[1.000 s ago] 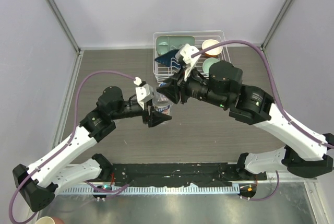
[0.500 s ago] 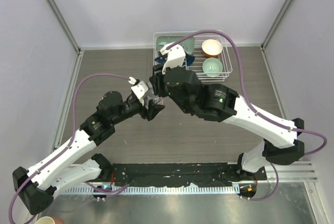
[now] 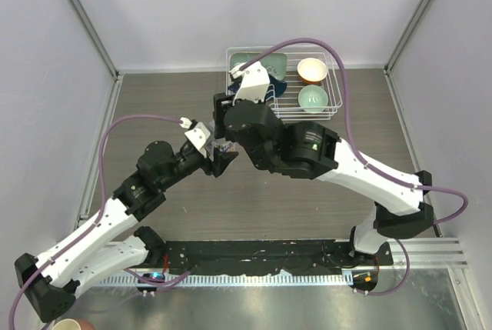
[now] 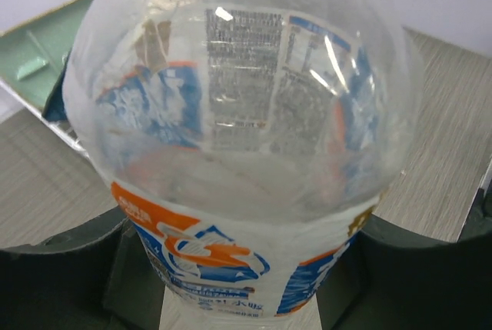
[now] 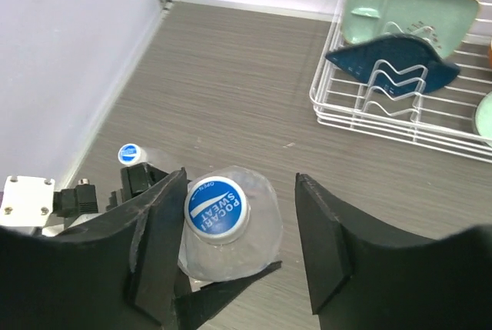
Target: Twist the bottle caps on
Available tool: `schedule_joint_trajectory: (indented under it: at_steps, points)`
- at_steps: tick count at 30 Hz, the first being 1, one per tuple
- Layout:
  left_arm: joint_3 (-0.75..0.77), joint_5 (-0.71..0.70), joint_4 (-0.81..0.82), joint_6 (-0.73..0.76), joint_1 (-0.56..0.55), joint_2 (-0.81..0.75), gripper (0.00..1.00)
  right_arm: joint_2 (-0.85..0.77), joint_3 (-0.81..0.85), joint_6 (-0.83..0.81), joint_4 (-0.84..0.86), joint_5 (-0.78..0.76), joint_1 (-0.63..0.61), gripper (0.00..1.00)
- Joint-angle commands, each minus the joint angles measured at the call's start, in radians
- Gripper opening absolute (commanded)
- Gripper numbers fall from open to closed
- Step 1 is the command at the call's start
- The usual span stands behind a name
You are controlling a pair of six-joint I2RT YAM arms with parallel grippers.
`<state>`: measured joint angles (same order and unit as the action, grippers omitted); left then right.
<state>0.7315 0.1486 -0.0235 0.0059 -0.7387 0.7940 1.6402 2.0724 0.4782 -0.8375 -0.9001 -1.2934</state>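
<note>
My left gripper (image 4: 246, 261) is shut on the labelled bottle (image 4: 246, 153), gripping its blue, orange and white label band and holding it upright. In the right wrist view a white cap with a blue printed top (image 5: 217, 205) sits on the neck of this bottle (image 5: 257, 230). My right gripper (image 5: 240, 191) is open above it, one finger (image 5: 157, 230) close beside the cap and the other finger (image 5: 327, 238) well apart. A second capped clear bottle (image 5: 130, 153) stands beyond my left gripper. In the top view my right wrist (image 3: 234, 118) hides most of the held bottle.
A white wire dish rack (image 5: 400, 126) stands at the back right with a green tray (image 5: 407, 15) and a blue piece (image 5: 392, 61). In the top view the rack (image 3: 332, 84) also holds an orange bowl (image 3: 311, 70) and a green bowl (image 3: 313, 98). Walls close the left and back.
My right gripper has turned and opened over the bottle, its jaws now either side of the cap. My left gripper has shifted the bottle slightly left.
</note>
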Motion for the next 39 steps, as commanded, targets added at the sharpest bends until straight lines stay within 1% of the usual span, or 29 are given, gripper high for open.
schedule_joint_trajectory:
  at_steps: [1, 2, 4, 5, 6, 7, 8, 9, 12, 13, 15, 18, 19, 20, 21, 23, 27, 30, 31, 33, 34, 35, 37, 39]
  points:
    - [0.005, 0.047, 0.142, -0.063, -0.007, -0.042, 0.0, -0.149, 0.022, -0.085, 0.107, 0.12, 0.011, 0.64]
    - [0.002, 0.104, 0.139, -0.073, -0.007, -0.041, 0.0, -0.169, -0.013, -0.114, 0.127, 0.15, 0.009, 0.69]
    - [0.003, 0.169, 0.134, -0.099, -0.005, -0.035, 0.0, -0.23, -0.056, -0.151, 0.176, 0.237, 0.009, 0.71]
    - [0.006, 0.201, 0.129, -0.106, -0.007, -0.032, 0.0, -0.255, -0.111, -0.189, 0.196, 0.26, 0.009, 0.71]
    - [0.009, 0.271, 0.128, -0.109, -0.005, -0.03, 0.0, -0.276, -0.138, -0.206, 0.212, 0.3, 0.009, 0.71]
    - [0.012, 0.301, 0.125, -0.118, -0.005, -0.021, 0.0, -0.293, -0.164, -0.225, 0.245, 0.367, 0.009, 0.71]
    - [0.023, 0.331, 0.113, -0.135, -0.007, -0.016, 0.01, -0.328, -0.21, -0.236, 0.259, 0.391, 0.008, 0.71]
    - [0.028, 0.376, 0.108, -0.145, -0.007, -0.012, 0.01, -0.341, -0.227, -0.26, 0.276, 0.415, 0.009, 0.71]
    - [0.051, 0.436, 0.093, -0.173, -0.005, 0.005, 0.0, -0.378, -0.287, -0.305, 0.293, 0.476, 0.009, 0.69]
    - [0.057, 0.481, 0.088, -0.173, -0.005, 0.007, 0.01, -0.385, -0.299, -0.312, 0.302, 0.503, 0.009, 0.69]
    - [0.074, 0.529, 0.077, -0.176, -0.005, 0.016, 0.0, -0.404, -0.339, -0.349, 0.313, 0.587, 0.009, 0.69]
    - [0.092, 0.658, 0.071, -0.153, -0.004, 0.027, 0.0, -0.433, -0.393, -0.388, 0.328, 0.71, 0.009, 0.69]
    - [0.098, 0.705, 0.069, -0.143, -0.005, 0.03, 0.0, -0.441, -0.406, -0.404, 0.337, 0.728, 0.009, 0.69]
    - [0.111, 0.806, 0.059, -0.136, -0.005, 0.033, 0.0, -0.45, -0.431, -0.409, 0.345, 0.745, 0.009, 0.69]
    - [0.114, 0.842, 0.054, -0.13, -0.005, 0.039, 0.0, -0.465, -0.439, -0.418, 0.354, 0.771, 0.009, 0.69]
    - [0.123, 0.91, 0.04, -0.126, -0.005, 0.043, 0.0, -0.479, -0.459, -0.421, 0.365, 0.768, 0.009, 0.7]
    - [0.124, 0.944, 0.028, -0.122, -0.005, 0.047, 0.0, -0.503, -0.48, -0.421, 0.386, 0.776, 0.009, 0.69]
    - [0.12, 0.928, 0.031, -0.121, -0.005, 0.048, 0.0, -0.513, -0.492, -0.42, 0.393, 0.788, 0.009, 0.61]
    - [0.118, 0.927, 0.031, -0.122, -0.004, 0.047, 0.0, -0.514, -0.5, -0.418, 0.394, 0.8, 0.009, 0.53]
    - [0.117, 0.921, 0.031, -0.122, -0.005, 0.047, 0.0, -0.513, -0.505, -0.415, 0.393, 0.802, 0.009, 0.45]
    - [0.117, 0.908, 0.033, -0.122, -0.005, 0.044, 0.0, -0.513, -0.506, -0.414, 0.393, 0.8, 0.009, 0.37]
    - [0.115, 0.902, 0.033, -0.122, -0.005, 0.042, 0.0, -0.513, -0.511, -0.412, 0.391, 0.799, 0.009, 0.34]
    - [0.115, 0.888, 0.039, -0.124, -0.005, 0.039, 0.0, -0.513, -0.517, -0.409, 0.388, 0.793, 0.009, 0.3]
    - [0.118, 0.879, 0.042, -0.127, -0.004, 0.036, 0.0, -0.507, -0.514, -0.411, 0.376, 0.782, 0.009, 0.32]
